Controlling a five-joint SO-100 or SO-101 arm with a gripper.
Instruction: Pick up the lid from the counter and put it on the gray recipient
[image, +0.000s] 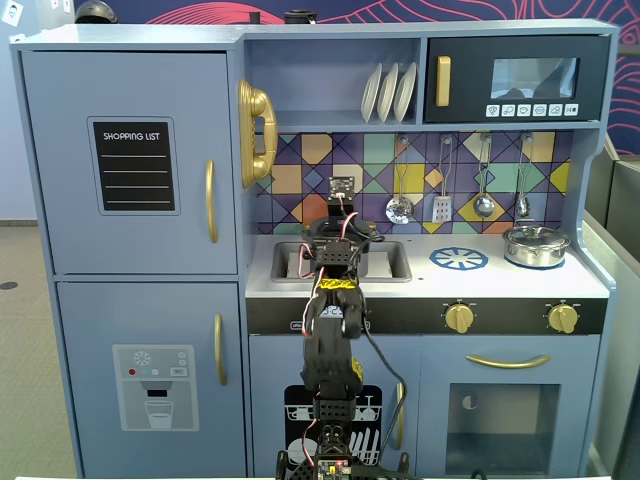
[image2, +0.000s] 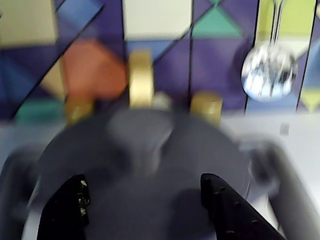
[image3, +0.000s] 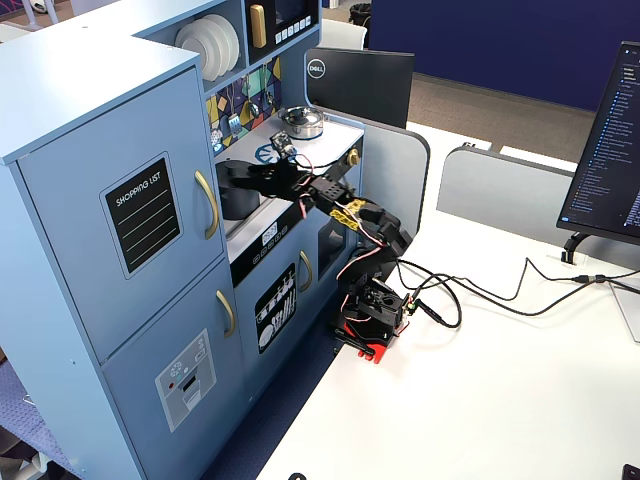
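Observation:
In the wrist view the dark-gray lid (image2: 192, 150) fills the middle, blurred, its knob (image2: 144, 131) just ahead of my fingertips. It lies on top of the gray recipient, whose side handles (image2: 263, 161) stick out to either side. My gripper (image2: 141, 177) is open just above the lid, one black finger (image2: 67, 207) to the left and one to the right, holding nothing. In a fixed view the gray recipient (image3: 237, 200) stands in the sink area under my gripper (image3: 228, 172). From the front my arm (image: 335, 300) hides the pot and lid.
A gold faucet (image2: 140, 80) stands just behind the pot. A ladle (image2: 269, 70) and other utensils hang on the tiled back wall. The shiny silver pot (image: 536, 245) sits at the right of the counter, beside the blue burner print (image: 459, 259).

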